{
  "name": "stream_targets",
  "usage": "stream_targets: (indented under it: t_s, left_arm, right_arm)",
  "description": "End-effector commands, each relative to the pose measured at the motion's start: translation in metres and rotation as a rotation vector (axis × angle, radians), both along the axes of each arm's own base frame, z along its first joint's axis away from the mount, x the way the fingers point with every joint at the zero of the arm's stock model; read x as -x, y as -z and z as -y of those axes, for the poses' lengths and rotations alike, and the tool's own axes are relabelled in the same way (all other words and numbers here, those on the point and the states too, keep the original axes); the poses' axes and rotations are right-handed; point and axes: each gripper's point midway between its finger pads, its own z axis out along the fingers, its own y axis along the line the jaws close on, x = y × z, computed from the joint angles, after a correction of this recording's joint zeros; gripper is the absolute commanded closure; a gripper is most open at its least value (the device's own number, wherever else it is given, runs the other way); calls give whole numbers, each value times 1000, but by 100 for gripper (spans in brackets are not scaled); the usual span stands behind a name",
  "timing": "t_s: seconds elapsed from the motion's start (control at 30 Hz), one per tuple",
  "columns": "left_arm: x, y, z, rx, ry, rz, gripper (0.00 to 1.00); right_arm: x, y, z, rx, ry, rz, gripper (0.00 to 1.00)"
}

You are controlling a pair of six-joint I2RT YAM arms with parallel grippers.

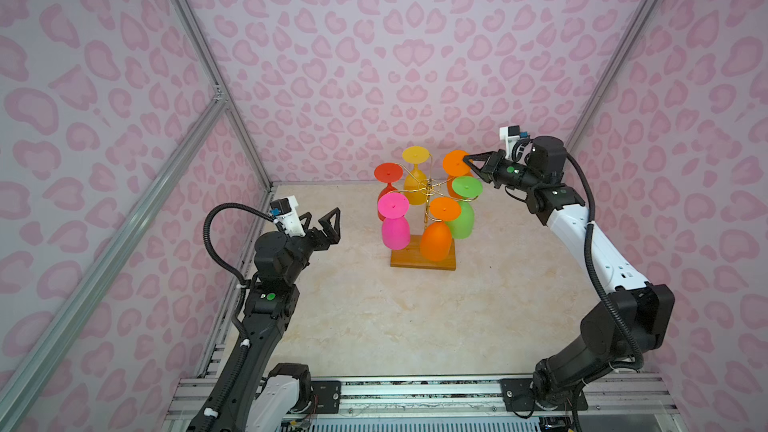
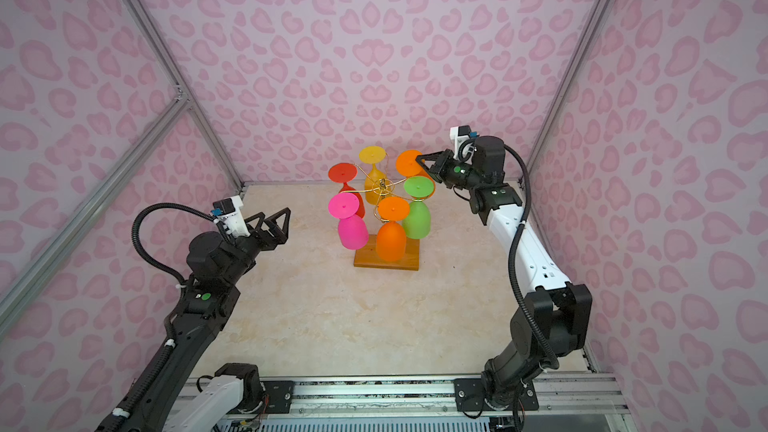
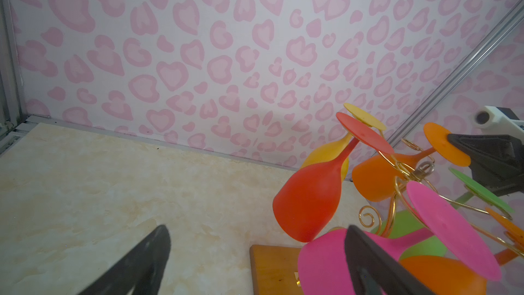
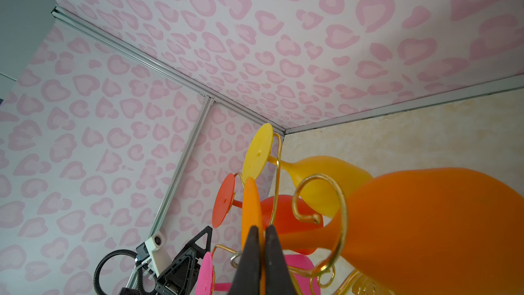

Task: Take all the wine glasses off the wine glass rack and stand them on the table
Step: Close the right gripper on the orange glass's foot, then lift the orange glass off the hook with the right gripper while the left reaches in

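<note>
The right gripper (image 4: 262,232) pinches the foot of the orange wine glass (image 4: 425,222) hanging on the wine glass rack (image 1: 423,263), while the left gripper (image 1: 323,218) gapes wide, the rack ahead of it, apart.

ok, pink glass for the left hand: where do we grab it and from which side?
Likely the bowl of the pink glass, coming from the left, where the open left hand faces it. It hangs upside down on the rack, foot resting over a wire arm; the bowl hangs free on the outer side, clear of the post.
</note>
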Motion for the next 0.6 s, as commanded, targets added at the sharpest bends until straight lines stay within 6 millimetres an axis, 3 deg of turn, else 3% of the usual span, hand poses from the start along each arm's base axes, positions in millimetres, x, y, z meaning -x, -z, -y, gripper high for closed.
stream_targets:
  t_s: [0.0, 0.57]
  left_arm:
    - [1, -2, -2, -7, -9, 16, 3]
    - [4, 0, -3, -12, -13, 15, 3]
  right_arm:
    - [-2, -4, -9, -5, -29, 20, 100]
    - [-41, -16, -25, -44, -50, 37, 100]
